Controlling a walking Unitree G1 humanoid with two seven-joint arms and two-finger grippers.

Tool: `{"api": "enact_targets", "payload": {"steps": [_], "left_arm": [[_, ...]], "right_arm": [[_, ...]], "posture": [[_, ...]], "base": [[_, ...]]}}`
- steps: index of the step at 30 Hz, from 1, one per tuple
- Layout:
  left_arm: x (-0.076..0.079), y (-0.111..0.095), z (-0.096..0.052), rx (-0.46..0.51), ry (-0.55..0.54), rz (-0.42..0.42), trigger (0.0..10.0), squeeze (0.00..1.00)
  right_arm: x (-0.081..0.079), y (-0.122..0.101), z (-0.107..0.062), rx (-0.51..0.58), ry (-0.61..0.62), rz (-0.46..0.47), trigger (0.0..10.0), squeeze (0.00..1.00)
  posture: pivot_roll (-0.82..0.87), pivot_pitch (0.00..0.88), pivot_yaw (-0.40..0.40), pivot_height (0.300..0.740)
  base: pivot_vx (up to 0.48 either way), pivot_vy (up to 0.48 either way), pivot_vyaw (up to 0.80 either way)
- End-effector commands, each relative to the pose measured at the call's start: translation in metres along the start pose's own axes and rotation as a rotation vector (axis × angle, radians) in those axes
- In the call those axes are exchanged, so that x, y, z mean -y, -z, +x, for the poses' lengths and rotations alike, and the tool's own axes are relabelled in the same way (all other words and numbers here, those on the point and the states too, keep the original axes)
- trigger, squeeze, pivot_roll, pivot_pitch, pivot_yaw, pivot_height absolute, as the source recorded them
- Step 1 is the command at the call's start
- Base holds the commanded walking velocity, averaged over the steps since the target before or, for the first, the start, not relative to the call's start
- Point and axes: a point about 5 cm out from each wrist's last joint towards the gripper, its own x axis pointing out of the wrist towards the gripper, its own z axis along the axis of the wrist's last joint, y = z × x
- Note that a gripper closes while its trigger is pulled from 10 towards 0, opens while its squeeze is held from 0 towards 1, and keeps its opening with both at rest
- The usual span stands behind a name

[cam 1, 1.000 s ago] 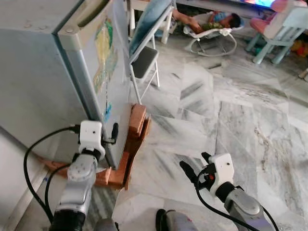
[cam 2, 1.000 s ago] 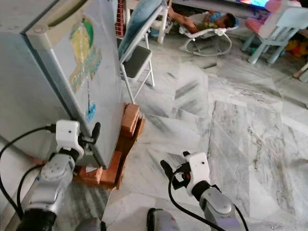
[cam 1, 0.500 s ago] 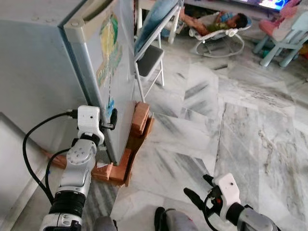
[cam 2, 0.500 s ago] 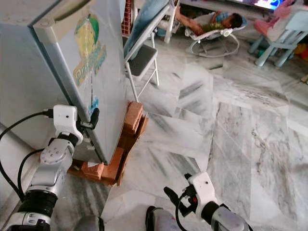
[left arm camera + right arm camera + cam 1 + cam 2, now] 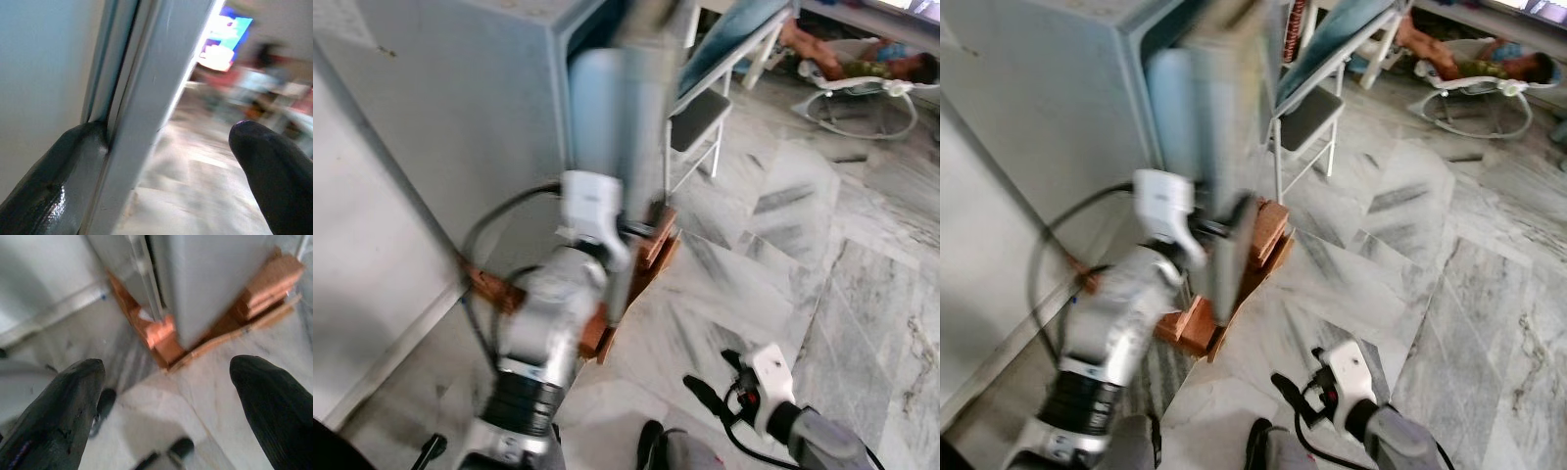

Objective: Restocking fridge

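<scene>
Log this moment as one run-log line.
stage: opening fridge | left gripper: fingers astride door edge | right gripper: open, idle, low | fridge on bricks

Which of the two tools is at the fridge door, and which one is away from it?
The left tool is at the fridge door, one finger tucked behind its edge. The right tool hangs open over the floor.

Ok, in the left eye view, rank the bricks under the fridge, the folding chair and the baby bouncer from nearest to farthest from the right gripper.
1. Bricks, under the fridge, up and left of the right gripper.
2. Folding chair, beyond the bricks, beside the fridge door.
3. Baby bouncer, far across the marble floor, upper right.
</scene>
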Motion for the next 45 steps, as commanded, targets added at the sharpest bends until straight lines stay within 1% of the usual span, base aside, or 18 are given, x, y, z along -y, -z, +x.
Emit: {"api": "enact_targets", "payload": {"steps": [1, 2, 3, 4, 5, 7, 9, 11, 16, 19, 20, 23, 24, 28, 29, 35, 40, 45], "left_arm": [[0.034, -0.042, 0.006, 0.204, 0.187, 0.064, 10.0, 0.0], [0.027, -0.04, 0.006, 0.196, 0.155, 0.072, 10.0, 0.0], [0.01, -0.038, 0.005, 0.179, 0.07, 0.081, 10.0, 0.0], [0.003, -0.038, 0.004, 0.175, 0.041, 0.082, 10.0, 0.0], [-0.012, -0.041, 0.003, 0.179, -0.021, 0.09, 10.0, 0.0], [-0.015, -0.042, 0.002, 0.178, -0.027, 0.091, 10.0, 0.0], [-0.031, -0.048, -0.002, 0.182, -0.108, 0.111, 10.0, 0.0], [-0.035, -0.048, -0.004, 0.183, -0.128, 0.113, 10.0, 0.0], [-0.052, -0.028, -0.02, 0.128, -0.202, 0.14, 10.0, 0.0], [-0.055, -0.014, -0.031, 0.088, -0.219, 0.137, 10.0, 0.0], [-0.056, -0.001, -0.039, 0.044, -0.226, 0.155, 10.0, 0.0], [-0.059, 0.012, -0.047, 0.004, -0.255, 0.147, 10.0, 0.0], [-0.059, 0.012, -0.047, 0.004, -0.255, 0.147, 10.0, 0.0], [-0.061, 0.028, -0.058, -0.042, -0.28, 0.149, 10.0, 0.0], [-0.063, 0.038, -0.064, -0.071, -0.296, 0.163, 10.0, 0.0], [-0.063, 0.055, -0.077, -0.13, -0.316, 0.161, 10.0, 0.0], [-0.062, 0.064, -0.084, -0.154, -0.32, 0.168, 10.0, 0.0], [-0.068, 0.073, -0.089, -0.191, -0.368, 0.196, 10.0, 0.0]], "right_arm": [[0.0, 0.015, -0.008, -0.047, 0.008, 0.034, 10.0, 0.0], [-0.001, 0.015, -0.007, -0.048, 0.005, 0.033, 10.0, 0.0], [0.0, 0.016, -0.007, -0.045, 0.007, 0.041, 10.0, 0.0], [0.0, 0.017, -0.006, -0.044, 0.009, 0.044, 10.0, 0.0], [0.0, 0.018, -0.006, -0.039, 0.016, 0.049, 10.0, 0.0], [0.001, 0.018, -0.006, -0.039, 0.018, 0.049, 10.0, 0.0], [0.003, 0.021, -0.007, -0.04, 0.016, 0.052, 10.0, 0.0], [0.003, 0.022, -0.007, -0.042, 0.013, 0.052, 10.0, 0.0], [0.004, 0.026, -0.008, -0.045, 0.008, 0.051, 10.0, 0.0], [0.005, 0.028, -0.008, -0.047, 0.007, 0.053, 10.0, 0.0], [0.005, 0.029, -0.008, -0.05, 0.007, 0.06, 10.0, 0.0], [0.005, 0.03, -0.007, -0.054, 0.005, 0.065, 10.0, 0.0], [0.005, 0.03, -0.007, -0.054, 0.005, 0.065, 10.0, 0.0], [0.005, 0.03, -0.007, -0.056, -0.005, 0.05, 10.0, 0.0], [0.005, 0.028, -0.006, -0.052, -0.007, 0.035, 10.0, 0.0], [0.004, 0.022, -0.004, -0.033, -0.007, 0.025, 10.0, 0.0], [0.002, 0.017, -0.003, -0.022, -0.012, 0.025, 10.0, 0.0], [0.002, 0.006, 0.0, 0.02, 0.001, -0.015, 10.0, 0.0]], "posture": [[0.09, 0.128, -0.069, 0.74], [0.09, 0.128, -0.067, 0.74], [0.09, 0.128, -0.064, 0.74], [0.09, 0.128, -0.064, 0.74], [0.08, 0.126, -0.063, 0.74], [0.08, 0.126, -0.063, 0.74], [0.09, 0.124, -0.064, 0.74], [0.09, 0.124, -0.066, 0.74], [0.09, 0.123, -0.072, 0.74], [0.09, 0.124, -0.075, 0.74], [0.09, 0.125, -0.077, 0.74], [0.09, 0.124, -0.079, 0.74], [0.09, 0.124, -0.079, 0.74], [0.09, 0.123, -0.08, 0.74], [0.09, 0.123, -0.08, 0.74], [0.09, 0.121, -0.077, 0.74], [0.1, 0.124, -0.075, 0.74], [0.11, 0.122, -0.073, 0.74]], "base": [[0.0, 0.0, 0.0], [0.0, 0.0, 0.0], [0.0, 0.0, 0.0], [0.0, 0.0, 0.0], [0.0, 0.0, 0.0], [0.0, 0.0, 0.0], [0.0, 0.0, 0.0], [0.0, 0.0, 0.0], [0.0, 0.0, 0.0], [0.0, -0.125, 0.0], [0.0, -0.42, 0.0], [0.0, -0.417, 0.0], [0.0, -0.412, 0.0], [0.123, -0.411, -0.56], [0.277, -0.386, -0.65], [0.304, -0.367, -0.75], [0.311, -0.362, -0.8], [0.348, -0.324, -0.8]]}}
